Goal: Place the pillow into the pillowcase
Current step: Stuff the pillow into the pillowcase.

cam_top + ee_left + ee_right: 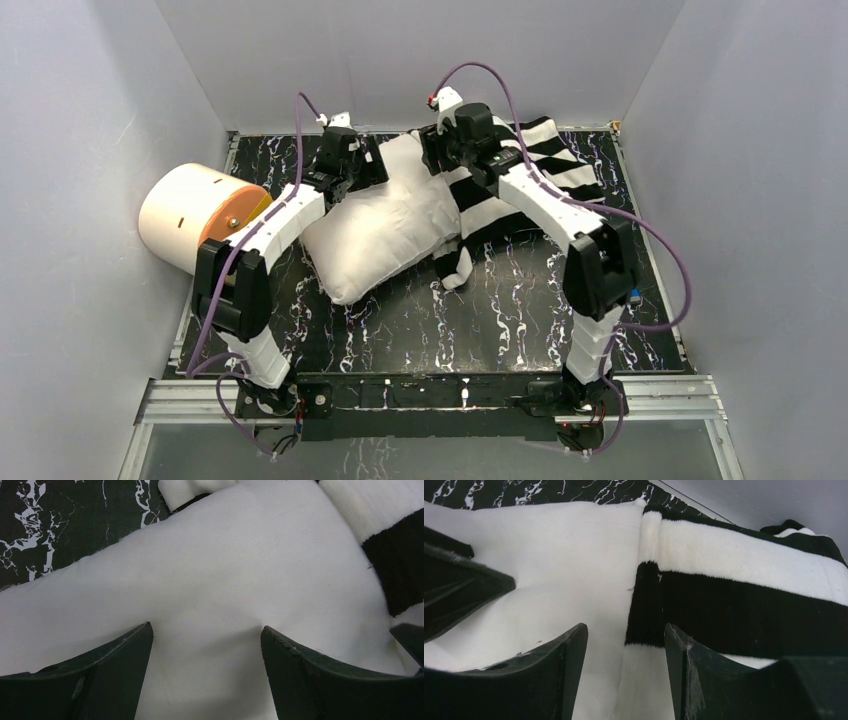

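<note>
The left gripper (206,627) hangs just over the pillow (225,570), jaws wide apart and holding nothing. The right gripper (625,626) hovers at the pillowcase (744,580) hem, jaws likewise spread. The pillow lies on the table (480,320), one end resting on the striped pillowcase's edge. It looks soft and light and would likely squash, so I'd pinch the hem.

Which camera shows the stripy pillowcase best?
The top camera: it shows nearly the whole pillowcase, though the right arm crosses it. The right wrist camera shows only its edge and some stripes; the left wrist camera, just a corner.
</note>
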